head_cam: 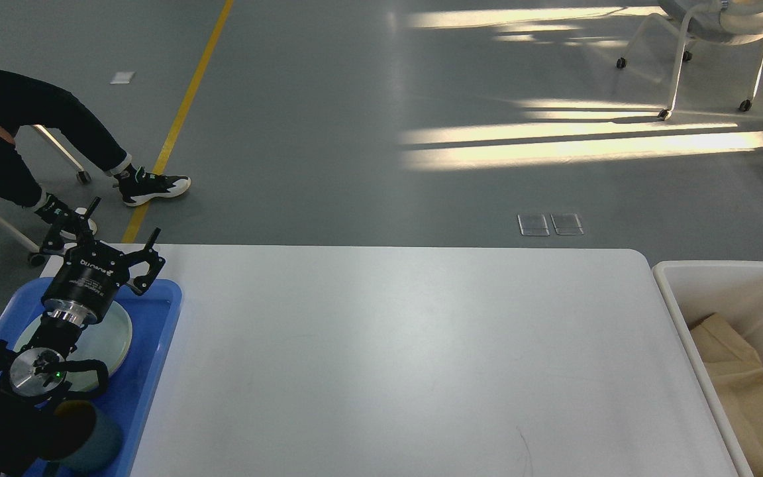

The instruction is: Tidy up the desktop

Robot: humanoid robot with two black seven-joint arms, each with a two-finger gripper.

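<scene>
The only lettering I can make out is a white brand word printed on the black round body of the left gripper [106,246], which sits above the blue tray [156,358]; from here it reads upside down and mirrored, something like "ROBOTIQ", though the letters are too small to be sure. Nothing else carries readable writing: the small white tag [120,77] lying on the grey floor is too far off to show any marks, and the sneaker [155,187] has green accents but no legible logo
</scene>
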